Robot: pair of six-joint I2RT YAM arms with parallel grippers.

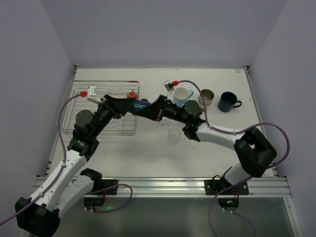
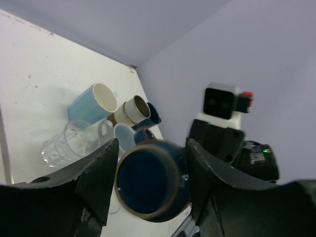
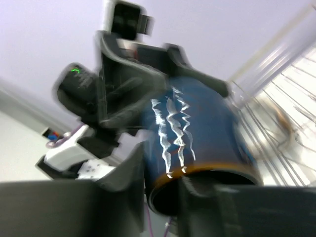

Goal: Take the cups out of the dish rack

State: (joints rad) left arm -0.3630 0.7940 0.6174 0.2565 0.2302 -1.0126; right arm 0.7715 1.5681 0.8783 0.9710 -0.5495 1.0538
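Note:
A navy blue mug (image 1: pixel 142 106) with white wavy marks hangs in the air between the two arms, past the dish rack's (image 1: pixel 79 109) right side. My left gripper (image 1: pixel 131 105) is opening around its body (image 2: pixel 148 180), mouth facing the left wrist camera. My right gripper (image 1: pixel 157 108) meets it from the right. In the right wrist view the mug (image 3: pixel 197 128) fills the middle. One right finger (image 3: pixel 123 182) lies along the outer wall and the other sits inside the mouth. Motion blur hides whether they pinch the wall. An orange cup (image 1: pixel 132 94) stays in the rack.
On the table right of the rack stand a light blue mug (image 1: pixel 182 95), a metallic tumbler (image 1: pixel 206 98) and another navy mug (image 1: pixel 228 101). A clear glass (image 1: pixel 174 134) stands nearer, under the right forearm. Walls close in the back and both sides.

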